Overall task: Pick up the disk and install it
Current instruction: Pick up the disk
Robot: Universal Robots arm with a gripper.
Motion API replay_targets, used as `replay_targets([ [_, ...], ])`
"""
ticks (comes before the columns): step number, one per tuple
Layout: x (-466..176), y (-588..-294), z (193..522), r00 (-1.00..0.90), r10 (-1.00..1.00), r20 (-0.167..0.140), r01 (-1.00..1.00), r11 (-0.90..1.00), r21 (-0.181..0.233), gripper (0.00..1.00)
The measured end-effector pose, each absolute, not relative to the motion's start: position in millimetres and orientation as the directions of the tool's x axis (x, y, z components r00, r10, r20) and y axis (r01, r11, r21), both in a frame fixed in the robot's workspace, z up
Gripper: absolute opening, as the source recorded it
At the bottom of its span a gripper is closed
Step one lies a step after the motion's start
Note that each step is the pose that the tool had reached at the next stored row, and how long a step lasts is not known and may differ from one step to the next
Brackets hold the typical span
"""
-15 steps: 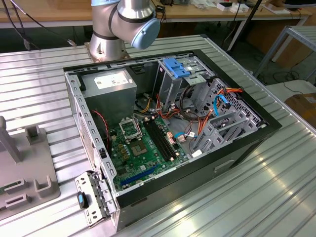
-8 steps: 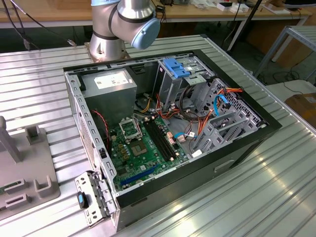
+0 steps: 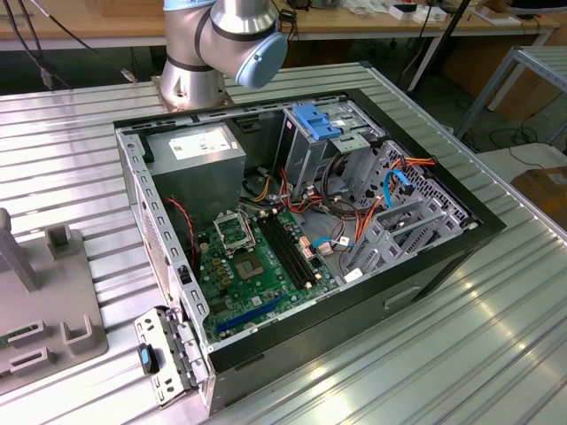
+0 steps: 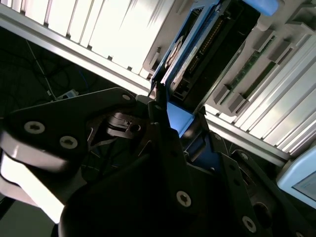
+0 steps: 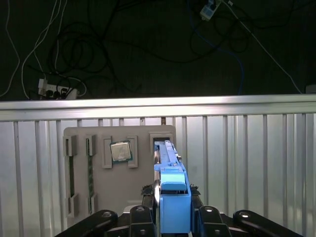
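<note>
First wrist view looked down the gripper (image 5: pixel 172 193) at a flat rectangular grey plastic tray (image 5: pixel 123 192) lying on a ribbed silver metal table (image 5: pixel 247 168). The flat grey metal disk (image 5: pixel 168 153) with its blue plastic rail frame hung on edge from the gripper above the tray. Its far end hung clear of the tray and its near blue end rose between the black fingers (image 5: pixel 148 197). The fingers were drawn in narrow, pressed to both sides of the blue frame, so the gripper held the disk. In the tray lay a small square silver processor chip (image 5: pixel 121 151), and past the chip two long green memory sticks (image 5: pixel 90 168) lay in their own grooves. Beyond the tray's far edge, off the table, loose dark cables (image 5: pixel 74 49) sprawled on a dark floor.

Second wrist view caught the gripper (image 4: pixel 178 106) from one side, with the disk (image 4: pixel 187 54) held above the tray (image 4: pixel 232 96).

Exterior view showed the tray (image 3: pixel 27 301) on the table (image 3: pixel 71 159). To the exterior view's right of the tray lay an open black computer case (image 3: pixel 310 204) with a green circuit board inside. Behind the case, farther from the tray, stood the silver and blue robot arm (image 3: pixel 221 44).
</note>
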State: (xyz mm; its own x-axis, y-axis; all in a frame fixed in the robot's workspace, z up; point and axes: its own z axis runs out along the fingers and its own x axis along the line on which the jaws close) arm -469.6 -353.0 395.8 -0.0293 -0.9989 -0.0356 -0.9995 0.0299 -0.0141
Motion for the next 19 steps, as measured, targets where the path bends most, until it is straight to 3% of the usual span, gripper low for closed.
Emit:
replay_targets([
  [19,-469.6,-353.0,403.9,-0.029,-0.999,-0.036,-0.999,0.030,-0.015,0.37],
])
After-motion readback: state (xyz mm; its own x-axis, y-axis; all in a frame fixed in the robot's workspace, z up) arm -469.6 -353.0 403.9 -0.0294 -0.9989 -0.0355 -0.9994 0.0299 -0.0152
